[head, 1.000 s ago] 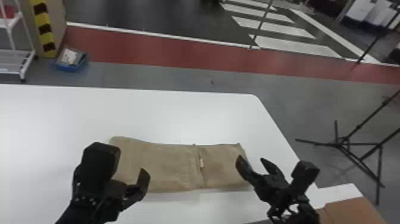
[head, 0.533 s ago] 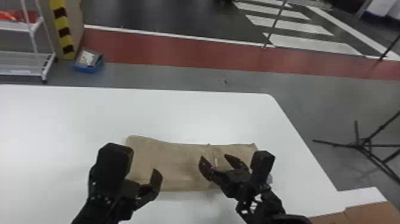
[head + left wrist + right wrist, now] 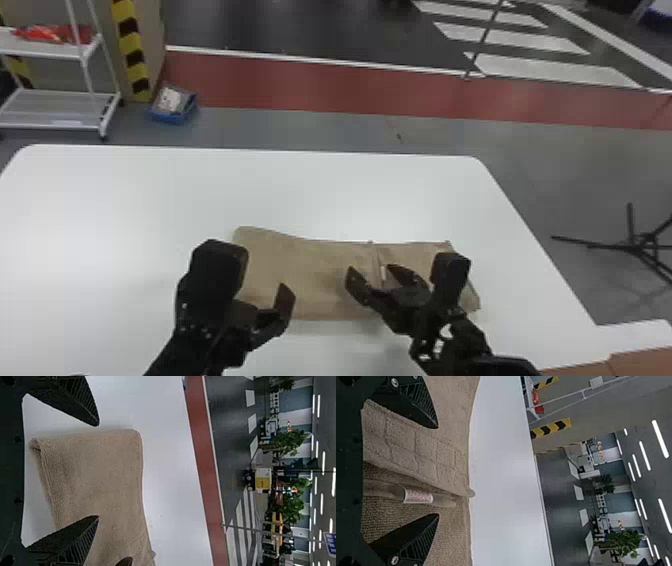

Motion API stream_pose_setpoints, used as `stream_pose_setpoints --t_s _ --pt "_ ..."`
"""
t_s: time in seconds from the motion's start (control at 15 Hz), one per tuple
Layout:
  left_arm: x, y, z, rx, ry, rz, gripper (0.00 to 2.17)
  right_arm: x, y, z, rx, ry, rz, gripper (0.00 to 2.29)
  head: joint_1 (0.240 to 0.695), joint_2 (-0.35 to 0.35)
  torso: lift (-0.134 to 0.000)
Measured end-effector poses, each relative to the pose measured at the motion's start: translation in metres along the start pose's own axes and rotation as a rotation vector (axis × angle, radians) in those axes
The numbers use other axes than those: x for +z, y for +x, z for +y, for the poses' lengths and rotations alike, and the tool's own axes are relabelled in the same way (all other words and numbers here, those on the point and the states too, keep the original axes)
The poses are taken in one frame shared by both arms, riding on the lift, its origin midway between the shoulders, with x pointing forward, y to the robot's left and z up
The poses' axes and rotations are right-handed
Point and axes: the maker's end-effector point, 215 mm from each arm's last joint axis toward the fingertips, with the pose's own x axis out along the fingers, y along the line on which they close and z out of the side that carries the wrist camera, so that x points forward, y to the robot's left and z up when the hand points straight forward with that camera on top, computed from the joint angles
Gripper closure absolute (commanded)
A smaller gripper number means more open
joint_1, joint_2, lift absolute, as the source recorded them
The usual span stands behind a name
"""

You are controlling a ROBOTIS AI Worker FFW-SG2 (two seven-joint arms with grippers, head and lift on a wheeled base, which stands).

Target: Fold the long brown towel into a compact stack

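- At left, the left gripper (image 3: 262,300) is held near the left end of the brown towel (image 3: 320,280), its jaws parted wide.
- Across the near middle of the white table (image 3: 320,190), the folded towel is laid lengthwise, left to right.
- Farther right, the right gripper (image 3: 371,272) is held over it, jaws wide, a pale label (image 3: 418,496) framed between.

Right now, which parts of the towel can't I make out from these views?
- Head view: the near-left corner of the towel, hidden behind the left gripper.
- Head view: part of its near edge toward the right end, behind the right gripper and arm.
- Left wrist view: the rest of its length, cut off by the picture's edge.
- Right wrist view: the print on the label, too small to read.
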Motion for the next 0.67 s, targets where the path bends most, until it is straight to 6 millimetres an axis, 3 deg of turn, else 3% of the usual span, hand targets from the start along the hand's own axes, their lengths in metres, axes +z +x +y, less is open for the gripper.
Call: stream_pose_setpoints --t_s 0.67 --pt "0.000 0.000 0.001 -0.002 -0.001 0.000 0.04 -0.003 0.011 0.013 0.027 -0.018 0.038 0.50 0.695 -0.211 -0.092"
